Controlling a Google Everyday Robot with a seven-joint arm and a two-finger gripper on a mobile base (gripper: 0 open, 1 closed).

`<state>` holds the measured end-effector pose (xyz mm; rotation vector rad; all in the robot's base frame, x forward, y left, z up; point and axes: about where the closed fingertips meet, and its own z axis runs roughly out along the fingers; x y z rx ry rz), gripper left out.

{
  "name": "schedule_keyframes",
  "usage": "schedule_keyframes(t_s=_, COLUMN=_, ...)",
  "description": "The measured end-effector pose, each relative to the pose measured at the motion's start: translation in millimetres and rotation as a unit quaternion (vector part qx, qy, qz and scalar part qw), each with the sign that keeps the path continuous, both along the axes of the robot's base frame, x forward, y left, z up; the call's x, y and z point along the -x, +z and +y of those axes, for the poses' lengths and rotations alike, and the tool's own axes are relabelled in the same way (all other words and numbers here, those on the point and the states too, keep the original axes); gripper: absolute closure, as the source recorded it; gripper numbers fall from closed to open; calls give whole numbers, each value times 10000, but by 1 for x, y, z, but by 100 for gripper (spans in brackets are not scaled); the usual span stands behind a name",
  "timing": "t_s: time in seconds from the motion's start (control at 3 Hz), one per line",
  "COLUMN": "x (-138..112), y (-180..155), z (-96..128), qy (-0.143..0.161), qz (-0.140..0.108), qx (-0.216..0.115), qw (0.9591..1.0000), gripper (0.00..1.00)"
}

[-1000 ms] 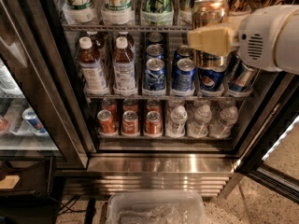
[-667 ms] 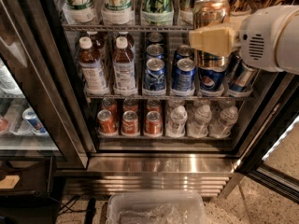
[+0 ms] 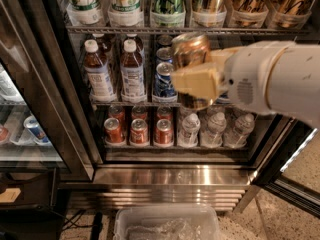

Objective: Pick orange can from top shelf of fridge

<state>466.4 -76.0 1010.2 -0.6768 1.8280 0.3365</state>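
Possession looks settled: the orange can [image 3: 189,50], a tall slim shiny copper-orange metal cylinder with a silvery rim, is clamped between the tan fingers [image 3: 197,81] of the end effector [image 3: 195,73]. One finger lies across the can's front; the other is mostly hidden behind it. The can tilts slightly and hangs in the air in front of the open fridge [image 3: 165,176], level with the middle rack, not resting on anything. It is below the top shelf [image 3: 125,29], the silvery wire rack with a thin front rail, and clear of it. The bulky white arm [image 3: 280,79] reaches in from the right.

I judge the lifting part of the task done: the can is off its shelf and in the grip. What seems left is carrying it clear of the cabinet without knocking the stock behind. I cannot tell which lane it came from.

Behind the can stand blue-and-white cans [image 3: 164,79], with two brown drink bottles [image 3: 100,69] further left. Short red cans [image 3: 139,131] and clear water bottles [image 3: 215,129] fill the rack below. A clear plastic bin [image 3: 167,221] sits on the floor in front.
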Motion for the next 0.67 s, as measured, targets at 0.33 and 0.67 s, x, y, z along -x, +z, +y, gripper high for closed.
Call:
schedule_keyframes(t_s=0.33, x=28, y=-13, z=29, qy=471, qz=86, qx=-81, qw=9988, gripper=100)
schedule_keyframes(t_s=0.67, x=29, y=-9, z=33, qy=523, qz=34, qx=-142, qw=9985, gripper=100)
